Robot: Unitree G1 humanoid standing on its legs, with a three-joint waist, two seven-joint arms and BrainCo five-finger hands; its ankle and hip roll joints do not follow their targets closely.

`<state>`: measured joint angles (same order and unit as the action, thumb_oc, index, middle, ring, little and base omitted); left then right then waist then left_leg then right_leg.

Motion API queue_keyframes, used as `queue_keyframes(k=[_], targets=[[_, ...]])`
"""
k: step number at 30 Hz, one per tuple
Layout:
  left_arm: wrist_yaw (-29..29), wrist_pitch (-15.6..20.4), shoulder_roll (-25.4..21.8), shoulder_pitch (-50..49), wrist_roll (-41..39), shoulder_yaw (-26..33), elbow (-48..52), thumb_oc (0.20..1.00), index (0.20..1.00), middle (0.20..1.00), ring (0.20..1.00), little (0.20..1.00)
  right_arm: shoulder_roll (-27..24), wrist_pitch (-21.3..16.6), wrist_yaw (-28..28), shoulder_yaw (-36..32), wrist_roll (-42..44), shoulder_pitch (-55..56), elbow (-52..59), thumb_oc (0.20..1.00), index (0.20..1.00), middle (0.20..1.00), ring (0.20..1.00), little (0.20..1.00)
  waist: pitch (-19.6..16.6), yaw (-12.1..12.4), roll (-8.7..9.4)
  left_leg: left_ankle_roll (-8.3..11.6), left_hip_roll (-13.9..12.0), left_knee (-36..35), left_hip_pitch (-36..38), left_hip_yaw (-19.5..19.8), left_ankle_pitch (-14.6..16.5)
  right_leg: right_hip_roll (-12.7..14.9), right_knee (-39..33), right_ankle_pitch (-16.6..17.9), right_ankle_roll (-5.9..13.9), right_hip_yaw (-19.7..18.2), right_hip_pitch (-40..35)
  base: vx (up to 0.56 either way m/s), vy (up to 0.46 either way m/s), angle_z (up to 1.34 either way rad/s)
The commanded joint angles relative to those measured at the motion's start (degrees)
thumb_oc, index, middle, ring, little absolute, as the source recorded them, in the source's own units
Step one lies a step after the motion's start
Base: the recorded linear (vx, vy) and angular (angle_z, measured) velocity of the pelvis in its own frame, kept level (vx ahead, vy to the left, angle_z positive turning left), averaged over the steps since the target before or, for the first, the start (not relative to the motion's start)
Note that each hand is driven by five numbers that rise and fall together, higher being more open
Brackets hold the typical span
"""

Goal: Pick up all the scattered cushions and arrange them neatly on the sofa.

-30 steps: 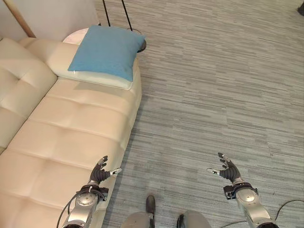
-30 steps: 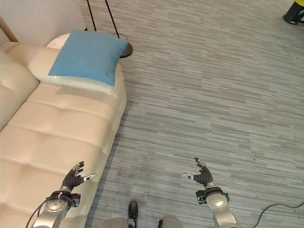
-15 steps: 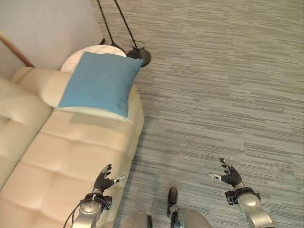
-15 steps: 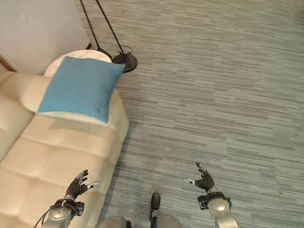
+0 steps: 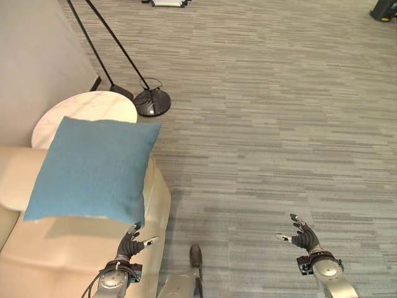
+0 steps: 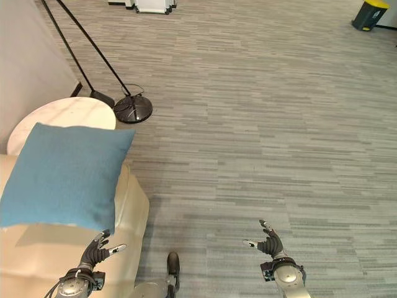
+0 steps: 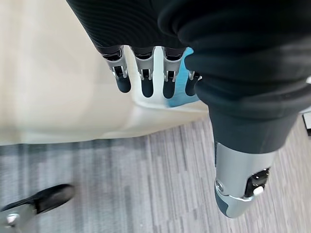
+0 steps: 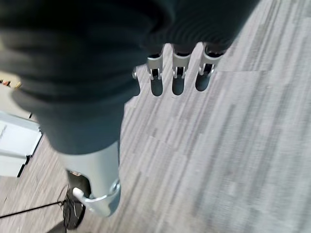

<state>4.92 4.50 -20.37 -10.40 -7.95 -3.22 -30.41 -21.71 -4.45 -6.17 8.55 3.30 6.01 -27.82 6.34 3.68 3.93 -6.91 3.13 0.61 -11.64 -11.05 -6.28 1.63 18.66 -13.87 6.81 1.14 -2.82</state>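
Left eye view, cushion: a blue cushion point(image 5: 93, 169) lies on the armrest end of the cream sofa point(image 5: 74, 248), its far corner hanging past the sofa's edge toward a round white side table point(image 5: 84, 115).
Left hand: left hand point(image 5: 131, 241) hovers empty over the sofa's front edge, fingers straight and spread, thumb out.
Right hand: right hand point(image 5: 302, 234) is held out over the bare grey floor point(image 5: 279, 124), fingers relaxed and apart, carrying nothing.
Other cushions: none visible on the stretch of floor in sight; more may lie outside it, though I cannot tell.
Risk, cushion: it sits askew on the armrest, so a brush from the left arm in passing could tip it off the sofa's end onto the side table or floor.
Risk, lamp: a floor lamp point(image 5: 149, 101) with a thin slanted pole stands just beyond the side table; a wide reach toward that end could knock it.
Risk, search: with both hands free and no second target in sight, the likelier failure is missing a cushion altogether.
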Motion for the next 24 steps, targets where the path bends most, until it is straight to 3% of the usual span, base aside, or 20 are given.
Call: queue_keyframes(k=[1, 2, 3, 6, 9, 10, 11, 12, 14, 15, 19, 24], targets=[[1.83, 1.95, -2.57, 2.12, -1.14, 1.53, 2.18, 1.0, 1.0, 1.0, 1.0, 1.0, -1.26, -1.55, 0.62, -0.75, -1.08, -2.58, 3.16, 1.0, 1.0, 1.0, 1.0, 1.0, 1.87, 2.53, -0.46, 3.66, -0.91, 5.44, -1.63, 1.89, 6.45, 3.27, 6.75, 16.17, 2.29, 2.19, 8.66, 0.23, 0.111, 0.15], [2.15, 2.2, -2.33, 2.23, -1.74, 1.65, 1.77, 1.0, 1.0, 1.0, 1.0, 1.0, -1.16, -1.63, 0.61, -0.14, -1.3, -3.14, 3.54, 1.0, 1.0, 1.0, 1.0, 1.0, 2.45, 2.16, -1.4, 3.36, -0.88, 4.43, 0.71, 3.07, 7.22, 3.08, 8.8, 14.8, 1.06, 3.28, 12.1, 0.33, 0.102, 0.28], [2.33, 2.51, -2.11, 2.05, -2.27, 1.69, 1.87, 1.0, 1.0, 1.0, 1.0, 1.0, -1.43, -1.5, 0.82, 0.16, -1.3, -3.45, 4.05, 1.0, 1.0, 1.0, 1.0, 1.0, 2.63, 1.73, -2.18, 3.29, -0.49, 4.24, 2.54, 4.11, 8.02, 2.67, 6.34, 13.11, -0.01, 4.05, 14.57, 0.28, 0.062, 0.42], [2.27, 2.74, -1.79, 1.87, -2.38, 1.47, 1.57, 1.0, 1.0, 1.0, 1.0, 1.0, -1.95, -1.5, 0.69, 0.33, -1.36, -3.86, 4.14, 1.0, 1.0, 1.0, 1.0, 1.0, 3.31, 0.75, -2.85, 3.51, -0.01, 3.55, 5.04, 5.84, 9.11, 1.77, 2.27, 11.4, -0.9, 4.49, 16.94, 0.26, -0.03, 0.37], [2.4, 2.82, -1.41, 1.94, -2.81, 1.28, 0.96, 1.0, 1.0, 1.0, 1.0, 1.0, -2.35, -1.49, 0.54, 0.61, -1.16, -3.83, 4.21, 1.0, 1.0, 1.0, 1.0, 1.0, 3.97, -0.39, -3.09, 3.82, 0.79, 3.12, 7.39, 8.6, 10.07, 0.18, -3.07, 12.76, -0.71, 2.23, 19.81, 0.29, -0.12, 0.63], [2.54, 2.76, -1.42, 2.85, -2.66, 0.93, 0.46, 1.0, 1.0, 1.0, 1.0, 1.0, -2.74, -1.2, 0.32, 0.45, -1.58, -3.04, 3.51, 1.0, 1.0, 1.0, 1.0, 1.0, 4.13, -1.74, -2.48, 4.6, 2.0, 2.94, 9.43, 12.7, 11.04, -2.17, -10.09, 15.09, 0.25, -4.28, 21.04, 0.24, -0.144, 1.04], [2.54, 2.74, -1.41, 2.83, -2.66, 0.92, 0.48, 1.0, 1.0, 1.0, 1.0, 1.0, -2.74, -1.21, 0.32, 0.45, -1.59, -3.04, 3.49, 1.0, 1.0, 1.0, 1.0, 1.0, 4.22, -1.86, -2.6, 4.61, 1.91, 2.96, 9.57, 12.85, 11.13, -2.21, -10.29, 15.12, 0.23, -4.11, 20.76, 0.43, -0.365, 1.2], [1.88, 3.12, -0.96, 2.54, -1.56, 0.88, 0.96, 1.0, 1.0, 1.0, 1.0, 1.0, -2.82, -1.31, 0.67, -0.22, -1.47, -1.85, 2.84, 1.0, 1.0, 1.0, 1.0, 1.0, 4.18, -1.52, -1.61, 5.87, 2.72, 5.19, 9.32, 16.14, 12.37, -1.08, -11.82, 16.8, -0.11, -5.1, 18.89, 0.19, -0.22, 1.47], [1.83, 2.96, -0.62, 2.65, -1.49, 0.37, 0.32, 1.0, 1.0, 1.0, 1.0, 1.0, -3.0, -1.51, 0.54, -0.33, -1.4, -1.5, 2.11, 1.0, 1.0, 1.0, 1.0, 1.0, 4.03, -1.55, -1.74, 6.38, 2.18, 5.95, 9.11, 16.94, 12.37, -0.96, -12.2, 16.8, -0.74, -3.97, 17.68, 0.2, -0.287, 1.95], [1.48, 2.87, -0.07, 2.44, -2.58, 0.61, 0.06, 1.0, 1.0, 1.0, 1.0, 1.0, -3.43, -1.46, 0.38, -1.15, -1.23, -1.46, 1.45, 1.0, 1.0, 1.0, 1.0, 1.0, 3.51, -1.26, -1.67, 7.52, 0.82, 6.46, 7.85, 16.29, 11.29, 0.13, -14.16, 16.82, -1.03, -1.18, 16.24, 0.16, -0.256, 1.62], [1.78, 2.56, 0.66, 2.57, -3.36, 0.54, -1.44, 1.0, 1.0, 1.0, 1.0, 1.0, -3.99, -1.46, -0.14, -1.9, -0.53, -1.48, 1.04, 1.0, 1.0, 1.0, 1.0, 1.0, 3.07, -1.49, -1.73, 8.0, -1.28, 6.3, 6.99, 13.11, 11.37, 1.45, -16.4, 16.2, -1.41, 3.22, 13.38, 0.1, -0.15, 1.24], [2.01, 2.37, 0.5, 2.97, -2.95, 0.69, -1.33, 1.0, 1.0, 1.0, 1.0, 1.0, -4.38, -1.05, -1.27, -3.08, 0.05, -0.99, 0.49, 1.0, 1.0, 1.0, 1.0, 1.0, 2.64, -2.31, -1.74, 9.75, -6.99, 4.2, 4.18, -2.68, 7.06, 4.29, -20.3, 15.61, -0.72, 11.9, 9.7, 0.03, -0.048, 0.89]])
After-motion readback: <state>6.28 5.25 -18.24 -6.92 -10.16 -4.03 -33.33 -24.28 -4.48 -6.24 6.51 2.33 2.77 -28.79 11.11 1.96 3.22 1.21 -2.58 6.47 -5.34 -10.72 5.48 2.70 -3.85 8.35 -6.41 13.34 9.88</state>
